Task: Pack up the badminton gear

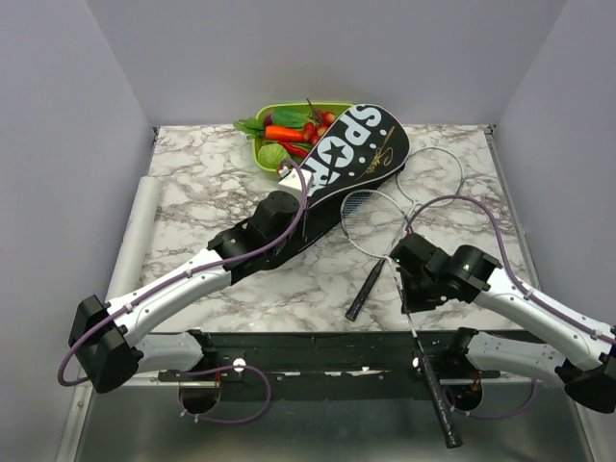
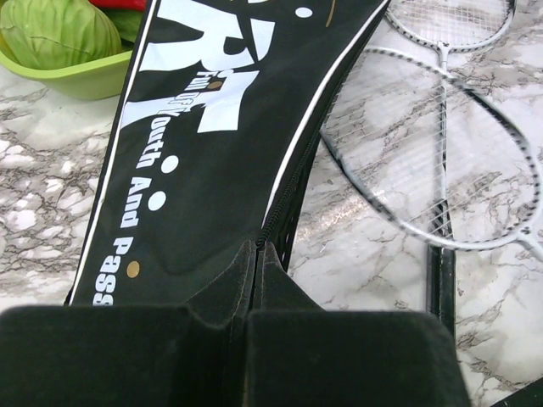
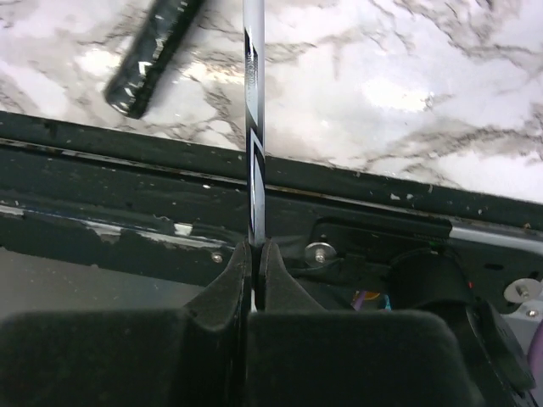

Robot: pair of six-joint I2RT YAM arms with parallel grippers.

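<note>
- Your black "SPORT" bag (image 1: 339, 166) lies diagonally on the marble table (image 1: 192, 197), its wide end overlapping the green tray (image 1: 285, 108).
- Your left arm (image 1: 252, 239) covers its narrow end.
- The overhanging racket (image 1: 438, 404) and the other racket (image 1: 367, 291) cross just right of it.
- Your right arm (image 1: 464, 274) sits over the overhanging racket's shaft; the other racket's handle rests on marble.

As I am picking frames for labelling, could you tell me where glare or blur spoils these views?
Top external: evenly lit and sharp, shadows soft. Left wrist: the left gripper looms dark and out of focus in front, while the lettering on the bag is crisp. Right wrist: glare whitens the table; the racket shaft is sharp.
</note>
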